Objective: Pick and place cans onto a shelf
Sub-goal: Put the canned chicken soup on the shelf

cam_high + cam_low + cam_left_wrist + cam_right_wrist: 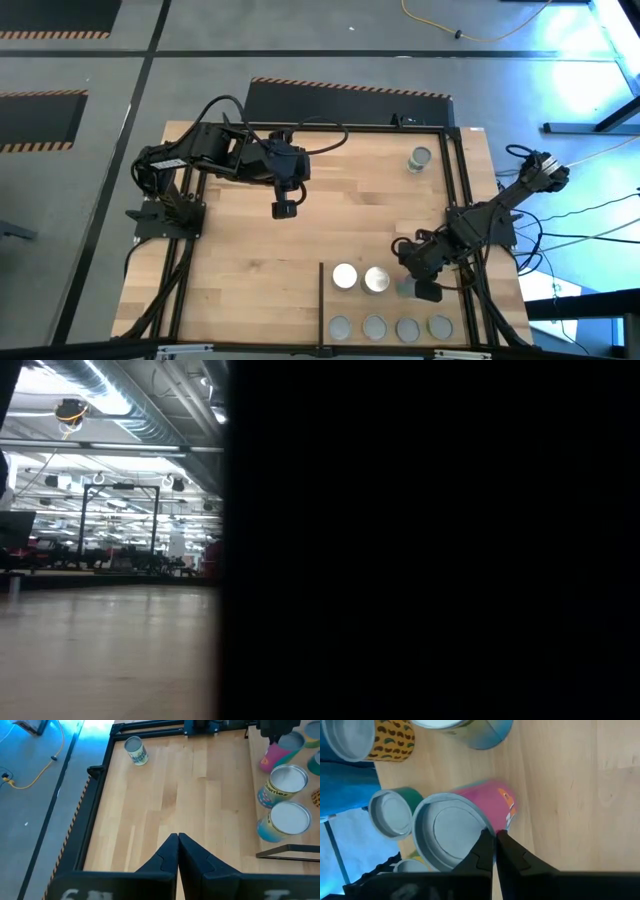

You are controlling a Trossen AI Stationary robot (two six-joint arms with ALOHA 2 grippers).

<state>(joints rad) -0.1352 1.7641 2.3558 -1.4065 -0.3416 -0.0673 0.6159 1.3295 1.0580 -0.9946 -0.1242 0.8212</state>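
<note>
A pink can [492,802] with a grey top is among other cans at the shelf [350,303], the near right board section behind a black divider bar [320,300]. My right gripper [495,837] is shut above it; from the high view it [424,290] hides the can. Two white-topped cans [345,276] [377,279] stand beside it. A row of several grey-topped cans [374,326] lines the near edge. One lone can [420,158] stands upright at the far right. My left gripper [284,209] hangs shut above the far left of the table. My right gripper is empty above the pink can, both fingers shut together. The fingers come from above, slanting down. Whether the can's bottom is clear of the board I cannot tell.
Close around the pink can stand a green can [395,812], a yellow patterned can [392,742] and a blue can [485,732]. A black frame rail [455,180] runs along the table's right side. A dark mass blocks most of the low view.
</note>
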